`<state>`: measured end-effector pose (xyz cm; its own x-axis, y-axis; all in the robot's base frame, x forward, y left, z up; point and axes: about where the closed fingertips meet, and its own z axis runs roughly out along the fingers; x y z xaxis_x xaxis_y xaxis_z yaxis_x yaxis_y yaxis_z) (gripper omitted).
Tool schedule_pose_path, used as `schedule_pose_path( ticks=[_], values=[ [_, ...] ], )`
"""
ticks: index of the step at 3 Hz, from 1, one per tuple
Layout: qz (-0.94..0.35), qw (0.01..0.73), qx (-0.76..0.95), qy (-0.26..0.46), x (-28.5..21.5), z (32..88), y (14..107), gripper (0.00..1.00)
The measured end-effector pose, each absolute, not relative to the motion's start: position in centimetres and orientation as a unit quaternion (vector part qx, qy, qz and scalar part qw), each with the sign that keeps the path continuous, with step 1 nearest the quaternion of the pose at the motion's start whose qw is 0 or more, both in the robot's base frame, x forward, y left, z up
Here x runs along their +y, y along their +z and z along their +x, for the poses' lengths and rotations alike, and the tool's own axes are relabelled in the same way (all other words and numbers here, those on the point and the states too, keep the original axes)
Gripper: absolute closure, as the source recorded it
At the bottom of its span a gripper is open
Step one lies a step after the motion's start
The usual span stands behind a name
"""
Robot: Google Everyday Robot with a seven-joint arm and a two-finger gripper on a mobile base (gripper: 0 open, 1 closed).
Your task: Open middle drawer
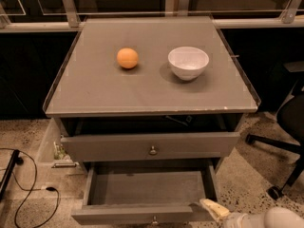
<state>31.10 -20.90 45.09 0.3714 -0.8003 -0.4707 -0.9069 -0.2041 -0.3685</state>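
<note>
The middle drawer (142, 188) stands pulled out below the top drawer, and its plain grey inside shows with nothing in it. Its flat front (118, 214) runs along the bottom edge of the camera view, with the small knob (154, 220) at centre, partly cut off. My gripper (212, 208), cream at the tip, reaches in from the bottom right. It sits at the right end of the drawer's front, touching or just above the front right corner. The white arm (280, 218) behind it is cut off by the frame.
The taller top drawer (95, 147) with its knob (152, 150) is slightly ajar. An orange (127, 58) and a white bowl (188, 62) sit on the cabinet top (95, 89). An office chair base (278, 146) stands at right. Black cables (28, 184) lie on the floor at left.
</note>
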Motion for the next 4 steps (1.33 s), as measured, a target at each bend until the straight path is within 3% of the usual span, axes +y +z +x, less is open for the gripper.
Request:
schedule_pose_path(
  ticks=[3, 4],
  values=[
    [-0.749, 0.274, 0.593, 0.108, -21.8, 37.6, 38.4, 0.0],
    [-0.75, 0.274, 0.592, 0.108, -21.7, 37.8, 38.4, 0.19]
  ],
)
